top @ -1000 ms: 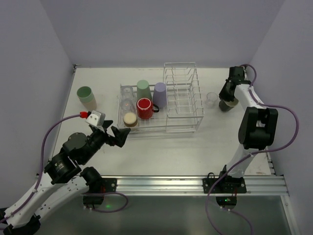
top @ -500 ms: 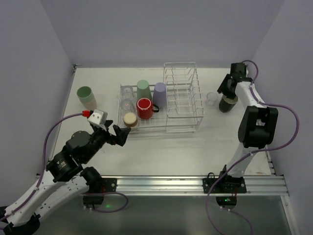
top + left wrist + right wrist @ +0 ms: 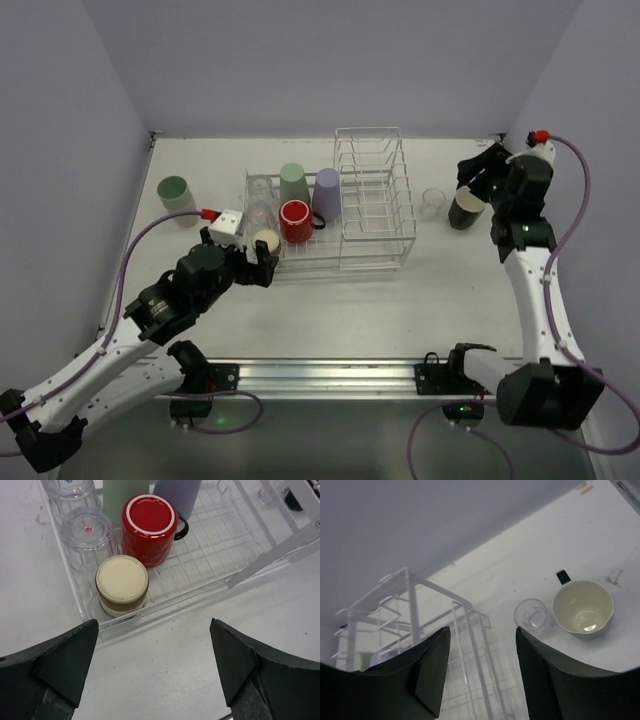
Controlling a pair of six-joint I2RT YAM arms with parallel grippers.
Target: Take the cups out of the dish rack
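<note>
The white dish rack [image 3: 372, 215] stands mid-table. Its low basket holds two clear glasses [image 3: 260, 200], a green tumbler [image 3: 292, 181], a lavender tumbler [image 3: 326, 191], a red mug [image 3: 295, 221] and a small tan cup [image 3: 266, 242], all upside down. My left gripper [image 3: 256, 266] hovers open just in front of the tan cup [image 3: 122, 585], nothing between its fingers [image 3: 155, 665]. My right gripper [image 3: 474, 176] is open and empty above the black mug [image 3: 583, 607], which stands upright on the table beside a clear glass [image 3: 533, 615].
A pale green cup [image 3: 176, 196] stands on the table at the far left. The rack's tall divider section [image 3: 410, 610] rises left of the right gripper. Walls close in on three sides.
My right gripper has opened, let go of the black mug and lifted away from it. The left arm has stayed at the rack's near corner by the tan cup.
</note>
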